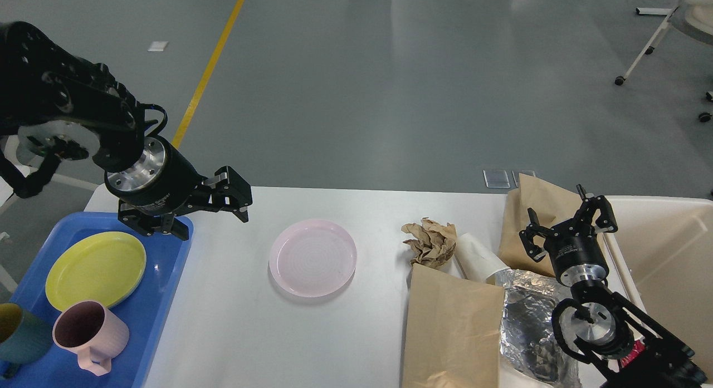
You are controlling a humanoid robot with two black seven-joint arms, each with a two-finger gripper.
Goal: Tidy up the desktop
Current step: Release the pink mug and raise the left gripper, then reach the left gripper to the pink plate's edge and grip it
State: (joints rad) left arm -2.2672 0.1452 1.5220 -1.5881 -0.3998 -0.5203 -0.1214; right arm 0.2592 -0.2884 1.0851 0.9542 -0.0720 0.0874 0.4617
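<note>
Two arms hovering over a cluttered white worktop [245,321]

The left gripper [214,210] is hanging with fingers spread beside the blue tray [161,299], which is holding a yellow plate [96,269] and pink mug [89,335]. A pink plate [312,257] is sitting mid-worktop. The right gripper [568,224] is gaping above brown paper bags [454,327], crumpled paper [430,242] and foil [526,315].

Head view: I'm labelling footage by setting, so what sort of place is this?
Probably a robotics lab or factory hall: grey floor with a yellow line, and a white desktop staged with dishes and rubbish.
</note>
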